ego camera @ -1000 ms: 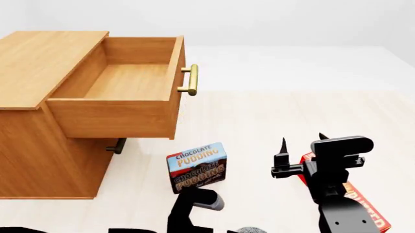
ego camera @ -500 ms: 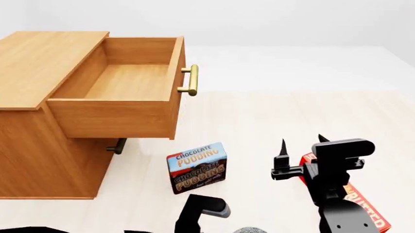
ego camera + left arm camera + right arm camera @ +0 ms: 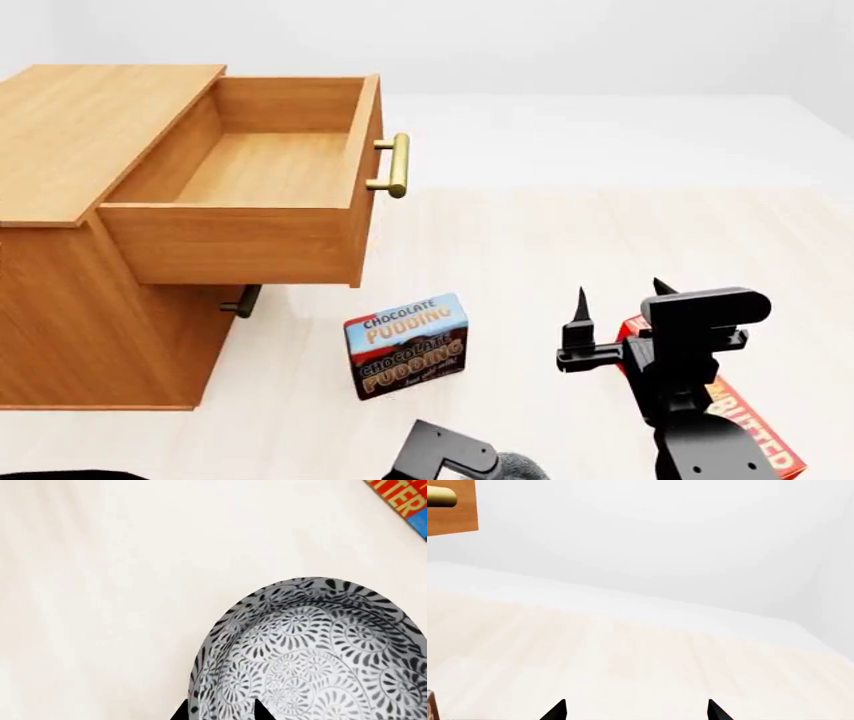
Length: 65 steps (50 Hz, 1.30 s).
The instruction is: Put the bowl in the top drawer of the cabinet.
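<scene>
Bowl [image 3: 313,655] sits on the pale floor [image 3: 100,580], and we see it from close up in the left wrist view. It is white with grey-blue swirls inside and out. It stands upright and nothing is in it. The two dark fingertips [image 3: 259,711] of our left fingers [image 3: 217,712] show at the edge of that picture, one on each side of the bowl's rim. We cannot tell if they pinch the rim or only sit around it. A corner of a red and blue box [image 3: 400,500] lies on the floor well apart from the bowl.

In the head view the bowl shows only as a small grey bit at the near edge, behind our left arm [image 3: 447,455].

The cabinet [image 3: 80,230] stands at the far left. Its top drawer [image 3: 254,180] is pulled out and has nothing in it. The brass handle [image 3: 391,165] points to the right. Under it we see a bit of the lower drawer's handle [image 3: 240,300].

A chocolate pudding box [image 3: 406,345] stands on the floor, near the cabinet and to its right. Farther right is our right arm, and its right fingers [image 3: 621,305] are spread apart and point up, holding nothing. A red box [image 3: 747,420] lies flat on the floor behind that arm.
</scene>
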{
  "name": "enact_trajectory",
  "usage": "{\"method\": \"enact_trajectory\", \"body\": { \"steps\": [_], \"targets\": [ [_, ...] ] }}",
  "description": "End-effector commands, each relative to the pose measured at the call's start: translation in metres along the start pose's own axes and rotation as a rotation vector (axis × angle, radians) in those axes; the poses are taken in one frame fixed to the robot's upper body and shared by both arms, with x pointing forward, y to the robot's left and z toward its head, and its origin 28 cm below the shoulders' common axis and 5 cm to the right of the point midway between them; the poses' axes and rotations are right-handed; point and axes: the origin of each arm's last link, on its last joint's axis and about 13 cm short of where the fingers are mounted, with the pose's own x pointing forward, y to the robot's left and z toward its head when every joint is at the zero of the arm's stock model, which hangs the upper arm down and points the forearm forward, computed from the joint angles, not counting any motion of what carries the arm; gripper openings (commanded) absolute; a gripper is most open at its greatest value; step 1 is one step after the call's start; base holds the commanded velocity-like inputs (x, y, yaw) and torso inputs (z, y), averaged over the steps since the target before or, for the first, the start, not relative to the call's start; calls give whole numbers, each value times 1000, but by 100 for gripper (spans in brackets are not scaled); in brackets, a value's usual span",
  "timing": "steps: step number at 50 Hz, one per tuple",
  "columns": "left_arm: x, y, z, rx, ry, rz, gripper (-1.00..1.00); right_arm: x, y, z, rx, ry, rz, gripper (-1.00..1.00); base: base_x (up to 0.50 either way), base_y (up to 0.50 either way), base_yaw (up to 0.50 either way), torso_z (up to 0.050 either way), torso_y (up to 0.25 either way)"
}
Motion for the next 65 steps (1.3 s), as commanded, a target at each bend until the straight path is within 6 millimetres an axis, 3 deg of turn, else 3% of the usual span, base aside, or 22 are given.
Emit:
{"method": "enact_trajectory", "body": {
  "steps": [1,15,27,42,56,65],
  "targets": [
    [22,5,-30,-14,95,-126,-100,-2,1,1,1,-3,4,100,14,-11,-13,0,0],
    [-3,1,-13,-43,-13,-189,-100,-5,3,0,-4,1,4,100,4,-7,-8,0,0],
    [-38,5,13,-91,-200,-220,-100,-13,1,2,-13,-5,3,100,0,0,0,0,0],
    [-62,10,30,-148,-327,-202,-100,-16,-2,6,-17,-15,2,100,0,0,0,0,0],
    [-78,35,47,-148,-477,-94,-100,-20,-10,12,-12,-32,-23,100,0,0,0,0,0],
    [-107,44,56,-240,-494,-133,-100,-16,-8,13,-15,-30,-25,100,0,0,0,0,0]
  ]
}}
